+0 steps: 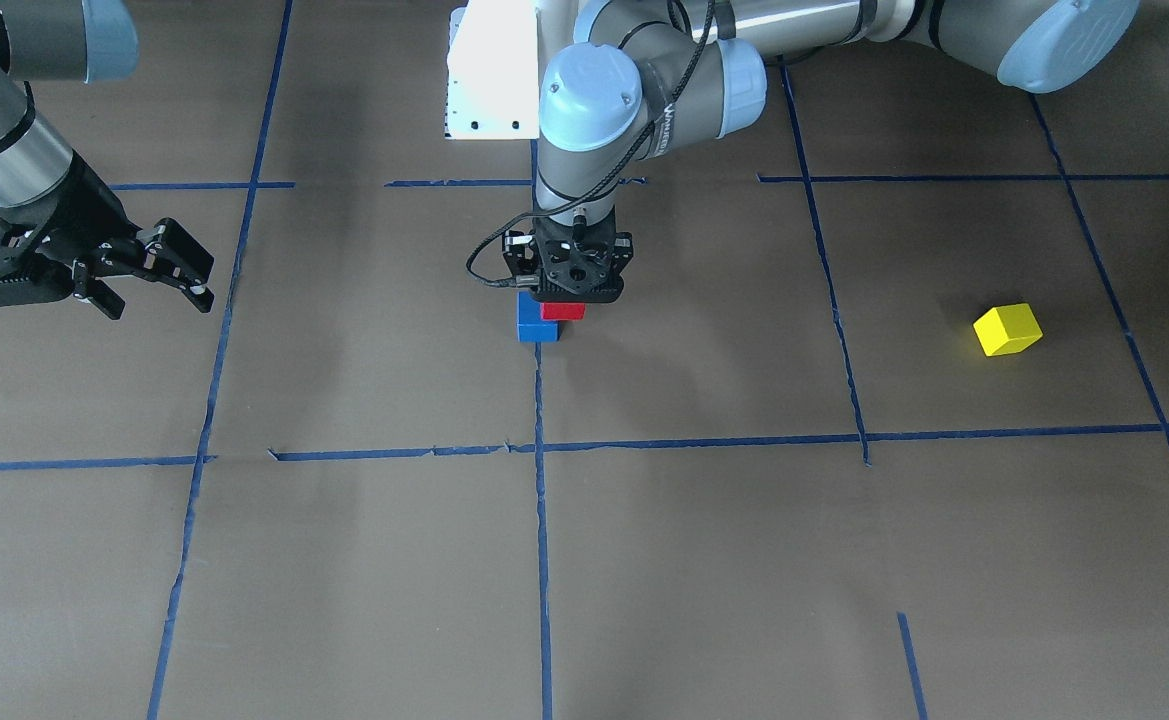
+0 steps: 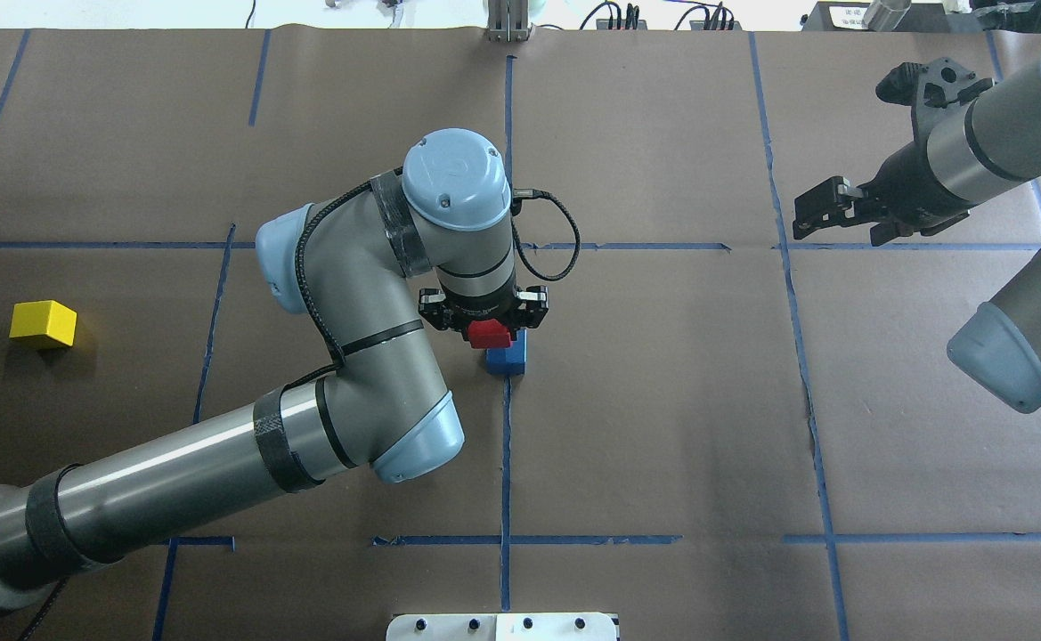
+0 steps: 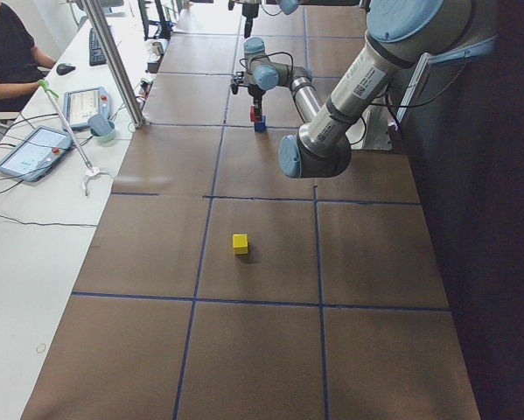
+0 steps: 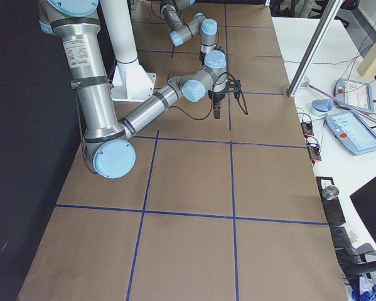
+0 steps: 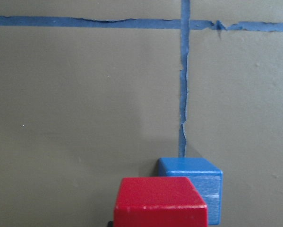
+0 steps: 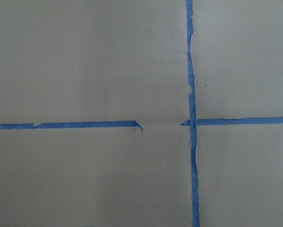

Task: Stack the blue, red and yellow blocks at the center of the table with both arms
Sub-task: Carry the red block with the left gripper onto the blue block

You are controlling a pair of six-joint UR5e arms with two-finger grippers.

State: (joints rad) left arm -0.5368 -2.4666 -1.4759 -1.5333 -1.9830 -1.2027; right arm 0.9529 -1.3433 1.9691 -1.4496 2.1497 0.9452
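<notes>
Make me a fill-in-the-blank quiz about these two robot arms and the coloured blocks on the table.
1. The left gripper carries the held block, coloured ____.
2. The lower block, partly beneath it, is coloured ____.
3. The yellow block sits alone toward the robot's ____ side.
4. The right gripper is empty, its jaws ____.
Missing words: red, blue, left, open.

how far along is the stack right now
Done: the blue block sits on the middle tape line. In hand: the left gripper is shut on the red block, over the blue one but offset to one side, not released. Left: the yellow block lies alone on the robot's left side; the right gripper hangs open, far from it.
</notes>
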